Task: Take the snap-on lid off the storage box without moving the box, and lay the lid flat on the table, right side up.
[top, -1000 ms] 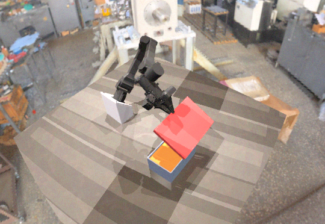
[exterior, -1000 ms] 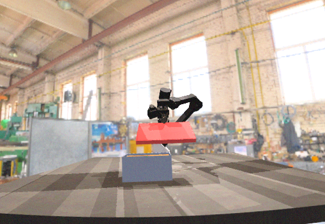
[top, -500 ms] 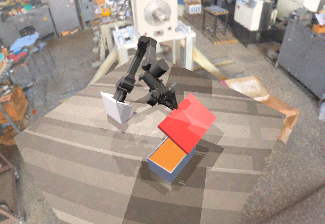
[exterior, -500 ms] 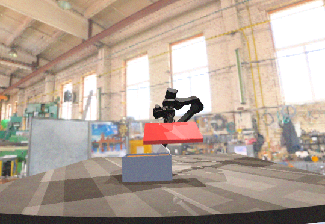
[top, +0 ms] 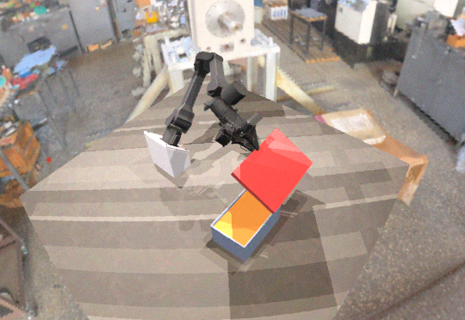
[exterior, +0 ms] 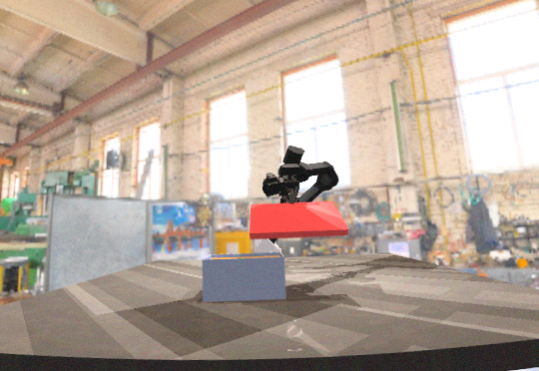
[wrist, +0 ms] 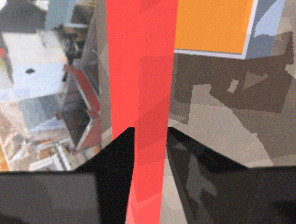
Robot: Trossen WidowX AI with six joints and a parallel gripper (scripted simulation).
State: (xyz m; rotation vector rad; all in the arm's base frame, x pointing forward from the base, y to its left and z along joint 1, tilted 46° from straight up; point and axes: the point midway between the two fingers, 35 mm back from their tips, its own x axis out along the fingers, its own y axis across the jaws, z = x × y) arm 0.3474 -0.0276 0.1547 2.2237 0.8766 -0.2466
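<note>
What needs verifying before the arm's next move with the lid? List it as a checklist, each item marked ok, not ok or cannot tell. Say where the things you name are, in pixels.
1. Fingers (top: 257, 148) (exterior: 291, 201) shut on the red lid (top: 273, 170) (exterior: 296, 219) (wrist: 150, 90): ok.
2. Lid off the storage box (top: 228, 244) (exterior: 244, 279) (wrist: 267, 30): ok, a gap shows beneath it in the exterior view.
3. Lid wholly to one side of the box: not ok, from the top it covers one end.
4. Box upright on the table (top: 151, 250) (exterior: 175, 325) (wrist: 210, 117): ok.
5. Lid lying flat on the table: not ok, held up in the air.
6. Grip safe from slipping: cannot tell.
</note>
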